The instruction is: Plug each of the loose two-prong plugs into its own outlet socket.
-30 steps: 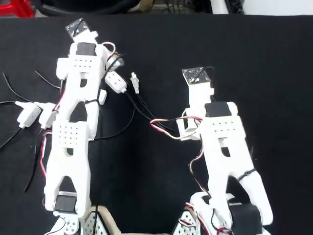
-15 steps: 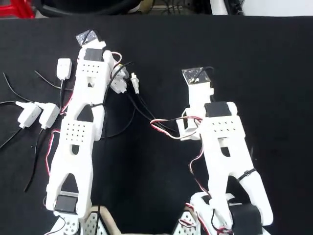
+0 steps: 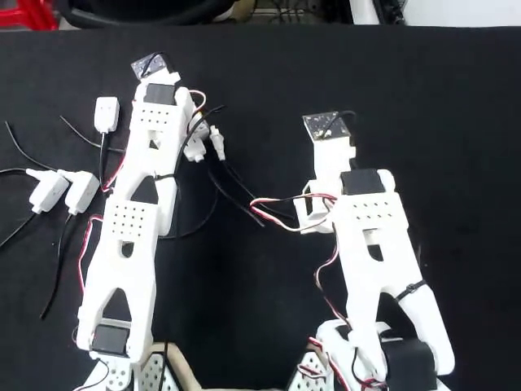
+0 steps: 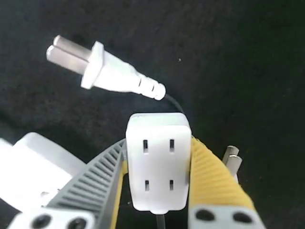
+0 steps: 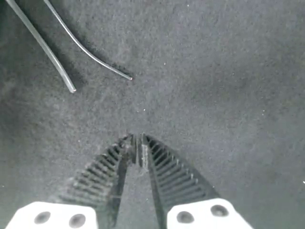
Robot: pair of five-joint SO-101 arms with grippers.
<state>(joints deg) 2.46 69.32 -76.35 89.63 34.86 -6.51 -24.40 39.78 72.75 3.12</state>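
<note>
Counter (image 3: 456,114) wears a matte black, felt-like cloth, evenly lit from above, and beyond its far edge sit a red plastic item (image 3: 24,11) at one corner, dark clutter (image 3: 146,10) midway and a pale white surface (image 3: 464,11) toward the other corner.

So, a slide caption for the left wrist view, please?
Left gripper holds white outlet socket; loose two-prong plug lies nearby.
</note>
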